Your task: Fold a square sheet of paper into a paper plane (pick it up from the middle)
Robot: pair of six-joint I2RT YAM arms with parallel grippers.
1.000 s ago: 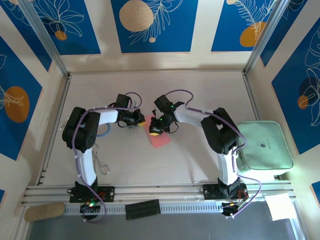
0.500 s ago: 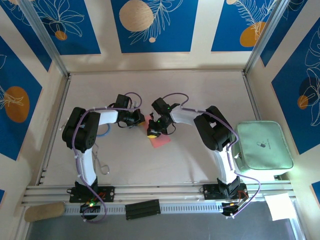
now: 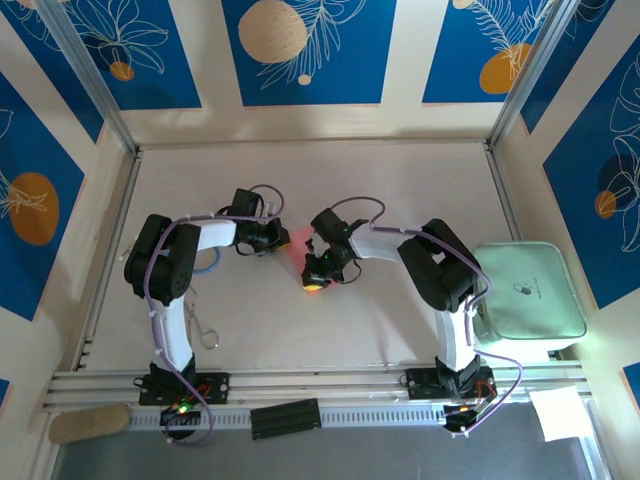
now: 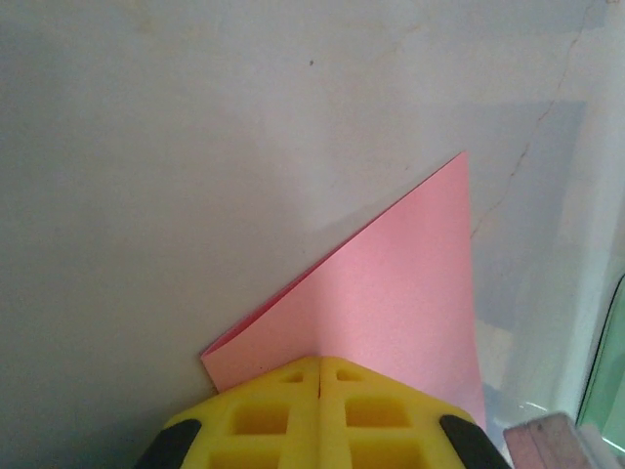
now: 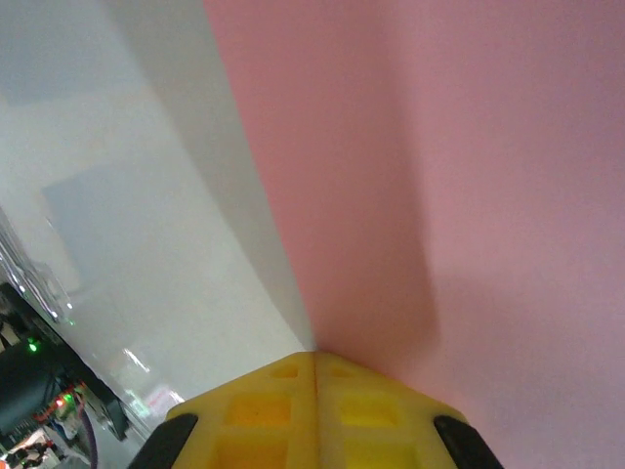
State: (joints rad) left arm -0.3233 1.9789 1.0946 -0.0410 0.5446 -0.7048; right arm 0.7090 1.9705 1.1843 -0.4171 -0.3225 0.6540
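Note:
The square sheet of paper (image 3: 299, 256) is pink-red and lies folded over between the two grippers at mid-table. In the left wrist view the paper (image 4: 391, 293) runs out from the tips as a doubled layer, rising to a corner at upper right. My left gripper (image 3: 281, 240) (image 4: 320, 363) is shut on its near edge. My right gripper (image 3: 316, 279) (image 5: 314, 358) is shut too, and the paper (image 5: 459, 166) leaves its tips along a soft crease, with its left edge meeting the seam of the yellow fingers. From above, the right gripper hides much of the sheet.
A pale green pad (image 3: 528, 292) sits at the right edge beside the right arm. A white sheet (image 3: 560, 412) lies at bottom right, a black block (image 3: 285, 417) on the front rail and a tan roll (image 3: 88, 423) at bottom left. Walls enclose the table.
My right gripper has slid toward the near side over the paper, covering more of it. The left gripper has stayed in place.

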